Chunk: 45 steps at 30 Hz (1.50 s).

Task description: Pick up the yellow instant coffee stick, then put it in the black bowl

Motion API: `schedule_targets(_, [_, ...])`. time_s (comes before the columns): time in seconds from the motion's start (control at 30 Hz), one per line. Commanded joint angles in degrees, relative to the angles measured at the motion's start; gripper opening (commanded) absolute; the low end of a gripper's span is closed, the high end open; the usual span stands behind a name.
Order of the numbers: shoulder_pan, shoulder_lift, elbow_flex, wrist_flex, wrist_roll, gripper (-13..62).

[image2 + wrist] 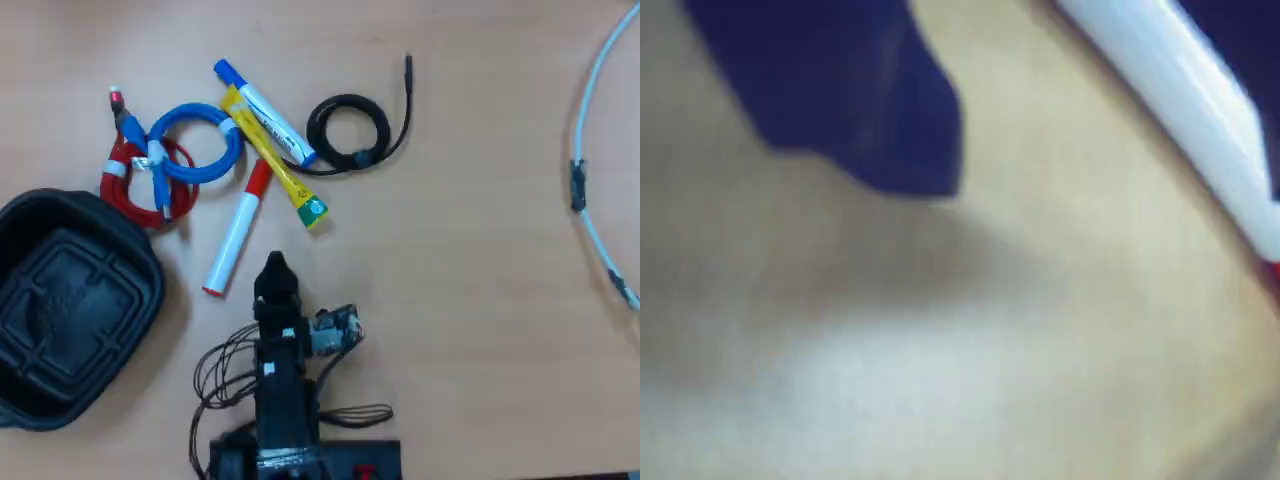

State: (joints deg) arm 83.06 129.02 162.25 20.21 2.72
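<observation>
The yellow instant coffee stick [272, 155] lies slanted on the table in the overhead view, green-and-white end toward the lower right, across a blue-capped white marker [265, 112] and over a red-capped one [235, 235]. The black bowl [70, 310] sits at the left edge with nothing in it. My gripper [273, 265] points up the picture, just below the stick's green end and right of the red-capped marker, touching neither. Only one dark tip shows. The blurred wrist view has one dark finger [860, 100] over bare table and a white marker body [1180, 90] at the upper right.
Coiled blue [195, 145] and red [140, 175] cables lie left of the stick, and a coiled black cable [350, 130] lies to its right. A thin white cable [590, 190] curves along the right edge. My arm's base and loose wires [280, 400] fill the bottom centre.
</observation>
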Motion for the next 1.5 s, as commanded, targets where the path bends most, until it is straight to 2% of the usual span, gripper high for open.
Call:
schedule_targets(0.0, [-0.7,0.26,-5.8,8.79,-0.44,32.4])
schedule_targets(0.17, [-2.81,-2.29,-17.84,17.49,-6.86,32.5])
schedule_targets(0.3, [-5.45,-10.46,-29.18,24.17,-12.22,32.5])
schedule_targets(0.57, [-7.47,-29.0,-57.74,45.35,-12.04,32.6])
schedule_targets(0.77, [-8.35,-31.03,-67.85,50.01,-10.63,32.5])
schedule_targets(1.13, [-8.09,-33.05,-79.37,50.01,5.71,32.5])
schedule_targets(1.47, [-7.56,-35.33,-84.02,49.75,28.39,32.5])
